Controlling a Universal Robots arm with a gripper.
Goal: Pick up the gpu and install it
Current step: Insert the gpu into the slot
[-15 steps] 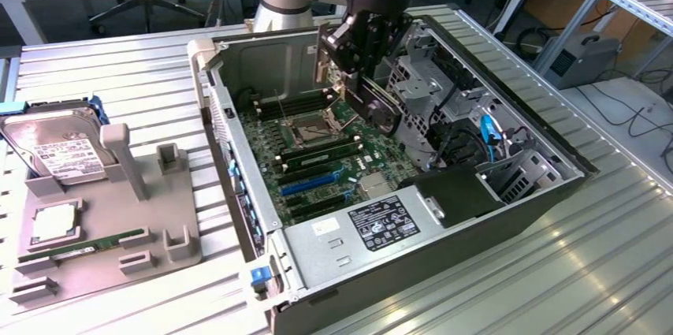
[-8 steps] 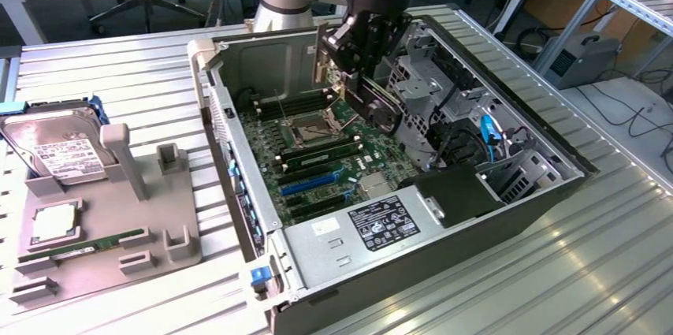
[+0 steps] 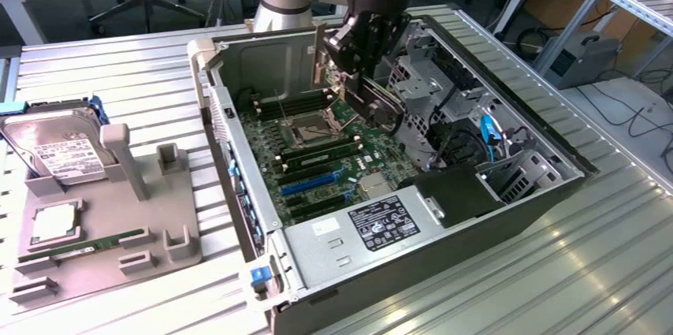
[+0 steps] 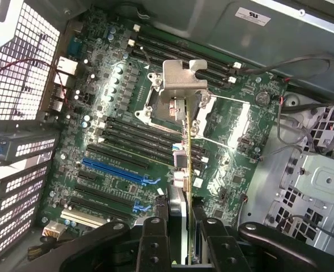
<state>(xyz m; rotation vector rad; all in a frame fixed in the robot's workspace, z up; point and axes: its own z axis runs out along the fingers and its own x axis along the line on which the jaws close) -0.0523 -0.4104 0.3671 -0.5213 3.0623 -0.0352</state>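
Observation:
My gripper (image 3: 363, 67) hangs inside the open computer case (image 3: 226, 106), above the motherboard (image 3: 315, 161). It is shut on the gpu (image 3: 379, 105), a thin dark card with a round black fan cooler on one face. The card is held on edge and slightly tilted, its silver bracket (image 3: 318, 55) towards the case's rear wall. In the wrist view the gpu (image 4: 185, 170) shows edge-on between the two black fingers (image 4: 154, 232), with the bracket (image 4: 181, 79) at the far end. It hovers over the CPU socket (image 4: 155, 105) and the black slots, beside the blue slot (image 4: 115, 173).
A grey holder tray (image 3: 158, 217) at the exterior view's left carries a hard drive (image 3: 58, 154), a CPU (image 3: 53, 225) and a green memory stick (image 3: 100, 242). In the case, the drive cage (image 3: 421, 83), cables (image 3: 486, 134) and power supply (image 3: 368, 228) sit around the motherboard.

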